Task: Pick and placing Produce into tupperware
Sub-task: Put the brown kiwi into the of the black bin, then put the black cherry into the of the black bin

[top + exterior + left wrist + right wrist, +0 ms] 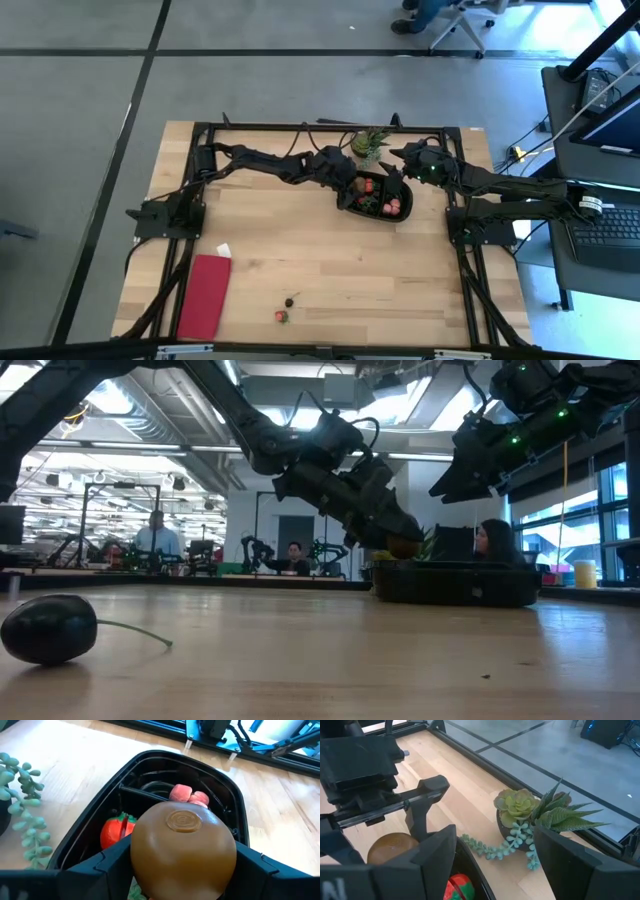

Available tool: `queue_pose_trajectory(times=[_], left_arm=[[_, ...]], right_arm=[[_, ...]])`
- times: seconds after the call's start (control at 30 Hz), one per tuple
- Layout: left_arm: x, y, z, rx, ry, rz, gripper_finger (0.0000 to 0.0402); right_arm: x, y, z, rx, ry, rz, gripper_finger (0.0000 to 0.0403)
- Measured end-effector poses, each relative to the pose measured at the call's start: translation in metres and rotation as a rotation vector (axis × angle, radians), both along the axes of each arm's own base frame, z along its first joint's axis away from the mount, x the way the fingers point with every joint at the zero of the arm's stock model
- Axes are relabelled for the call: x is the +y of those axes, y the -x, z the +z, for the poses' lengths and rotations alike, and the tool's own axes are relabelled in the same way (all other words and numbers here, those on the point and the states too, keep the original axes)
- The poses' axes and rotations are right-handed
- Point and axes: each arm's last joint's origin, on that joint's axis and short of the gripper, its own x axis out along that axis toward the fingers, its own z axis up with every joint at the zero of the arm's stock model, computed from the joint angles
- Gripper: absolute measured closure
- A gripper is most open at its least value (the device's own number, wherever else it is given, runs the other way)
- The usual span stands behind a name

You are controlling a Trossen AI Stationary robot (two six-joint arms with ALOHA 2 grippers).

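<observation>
Left wrist view: round golden-brown smooth produce piece (183, 850) clamped between the fingers of the left gripper (183, 870), held directly above the black oval shallow plastic tupperware (90, 837). Red strawberry-like piece with green top (114, 831) and pink pieces (189, 796) lying inside the container already.

High view: tupperware (349, 204) placed near the far edge of the wooden table (330, 260), right of centre, just beside the green spiky potted plant (369, 142). Left gripper (352, 187) over the container's left end; right gripper (399, 166) hovering at its far right end. Two loose pieces, one dark (289, 301) and one red (281, 316), left near the near edge, well apart from the container. Flat red rectangular cloth (204, 296) toward the near left corner.

Right wrist view: right gripper (495, 865) spread wide, nothing grasped, facing the plant (530, 817).

Risks, judged: if released from this height, possible bounce or roll of the round piece over the raised rim; possible crowding onto pieces below; possible contact between the two grippers, given their closeness over one container.
</observation>
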Motion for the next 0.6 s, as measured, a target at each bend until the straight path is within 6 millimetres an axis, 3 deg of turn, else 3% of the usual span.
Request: queue_pose_trajectory(times=[0.17, 0.47, 0.6], left_arm=[[-0.003, -0.001, 0.0, 0.0, 0.0, -0.006, 0.0148], [-0.005, -0.002, 0.002, -0.022, -0.034, -0.028, 0.0071], [-0.006, 0.0, 0.01, -0.019, -0.025, -0.058, 0.0055]], right_arm=[[0.0, 0.0, 0.0, 0.0, 0.0, 0.0, 0.0135], [0.0, 0.0, 0.0, 0.001, 0.001, 0.001, 0.0135], [0.0, 0.0, 0.0, 0.007, 0.0, 0.002, 0.0135]])
